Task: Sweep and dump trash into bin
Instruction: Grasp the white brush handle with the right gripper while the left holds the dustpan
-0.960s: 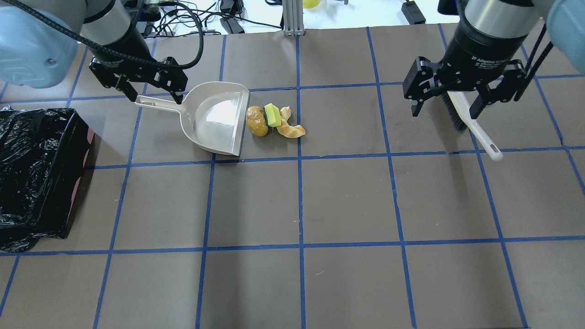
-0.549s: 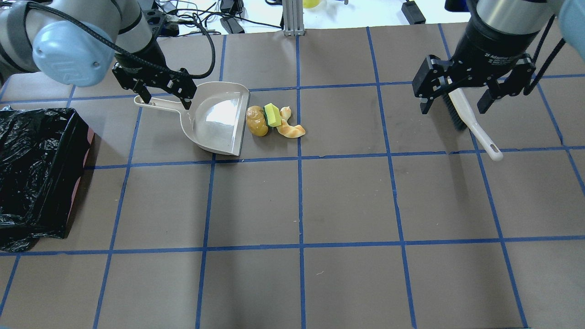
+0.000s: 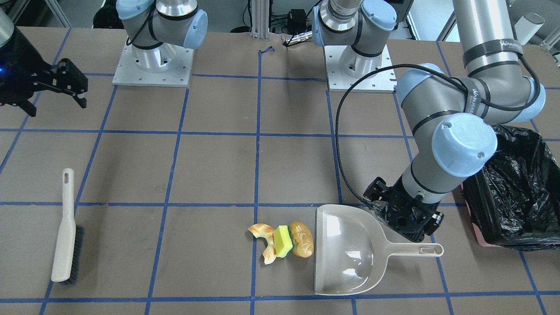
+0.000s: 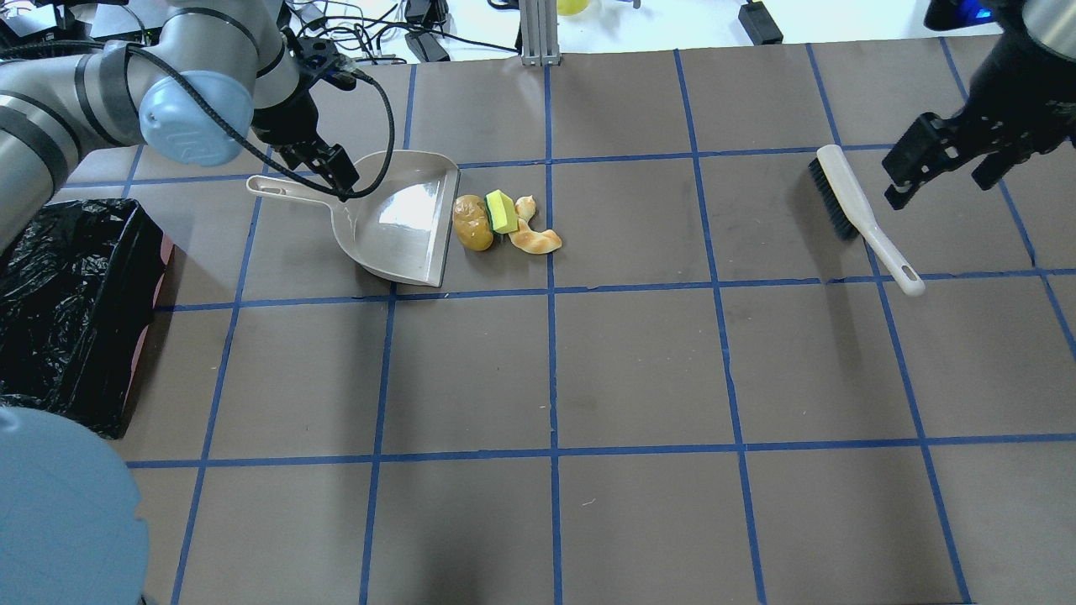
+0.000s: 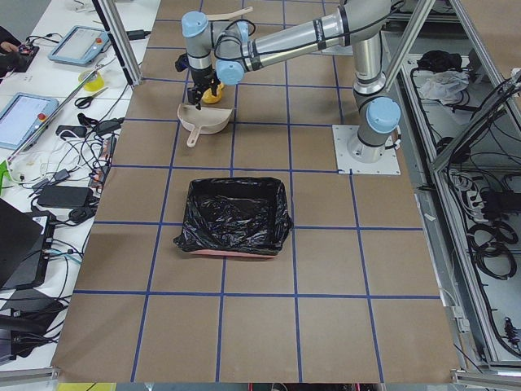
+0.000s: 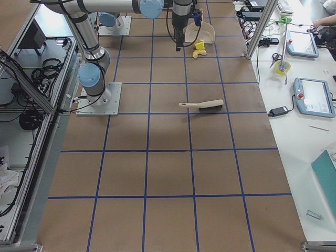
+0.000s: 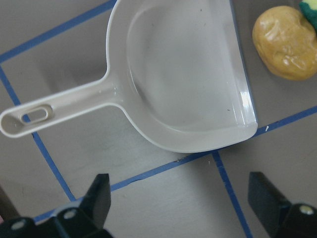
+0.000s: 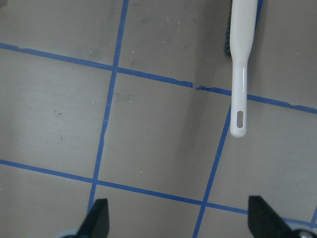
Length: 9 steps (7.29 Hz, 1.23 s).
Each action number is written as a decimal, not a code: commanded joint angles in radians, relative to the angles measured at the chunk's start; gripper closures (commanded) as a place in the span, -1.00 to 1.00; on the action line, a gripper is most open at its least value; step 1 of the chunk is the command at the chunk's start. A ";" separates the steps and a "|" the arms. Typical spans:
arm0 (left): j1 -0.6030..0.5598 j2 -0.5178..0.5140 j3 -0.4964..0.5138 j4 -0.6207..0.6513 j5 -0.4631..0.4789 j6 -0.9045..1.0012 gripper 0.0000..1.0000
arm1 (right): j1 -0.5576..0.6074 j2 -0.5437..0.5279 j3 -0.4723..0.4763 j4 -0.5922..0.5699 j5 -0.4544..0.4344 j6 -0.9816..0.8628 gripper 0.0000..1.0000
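The trash lies in a tight cluster: a golden-brown potato lump (image 4: 472,223), a yellow sponge with a green side (image 4: 503,211) and a pale croissant piece (image 4: 534,239). They lie just off the open lip of the beige dustpan (image 4: 399,218). My left gripper (image 4: 332,172) hovers open and empty over the joint of the dustpan's handle and pan; the left wrist view shows the dustpan (image 7: 183,84) and potato (image 7: 285,42) beneath it. My right gripper (image 4: 946,168) is open and empty, to the right of the brush (image 4: 849,206). The black-lined bin (image 4: 67,311) stands at the left edge.
The brush lies flat on the table, bristles on its left side, handle toward the front right; the right wrist view shows its handle (image 8: 242,59). My left arm's elbow (image 4: 59,512) fills the lower left corner. Cables and devices lie beyond the table's far edge.
My left arm has swung round, its gripper now over the dustpan's handle joint. My right gripper has moved right, off the brush, which now lies uncovered.
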State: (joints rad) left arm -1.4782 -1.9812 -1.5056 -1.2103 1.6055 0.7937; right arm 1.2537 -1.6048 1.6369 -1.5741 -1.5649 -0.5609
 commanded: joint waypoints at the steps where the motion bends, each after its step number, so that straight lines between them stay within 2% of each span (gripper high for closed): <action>1: 0.099 -0.039 0.005 0.015 -0.006 0.387 -1.00 | -0.059 0.002 0.154 -0.218 -0.023 -0.106 -0.99; 3: 0.102 -0.079 0.060 0.032 -0.001 0.673 -1.00 | -0.088 0.058 0.179 -0.270 -0.021 -0.152 -0.99; 5: 0.104 -0.090 0.056 0.076 -0.006 0.960 -1.00 | -0.129 0.133 0.181 -0.323 -0.010 -0.168 -0.97; 8: 0.090 -0.117 0.015 0.133 0.004 1.105 -1.00 | -0.129 0.213 0.179 -0.328 -0.006 -0.165 -0.97; 9: 0.091 -0.125 -0.016 0.217 0.004 1.104 -1.00 | -0.125 0.247 0.179 -0.390 -0.009 -0.169 -0.99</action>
State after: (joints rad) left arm -1.3857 -2.0945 -1.4892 -1.0718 1.6080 1.8791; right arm 1.1257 -1.3999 1.8165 -1.9133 -1.5717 -0.7263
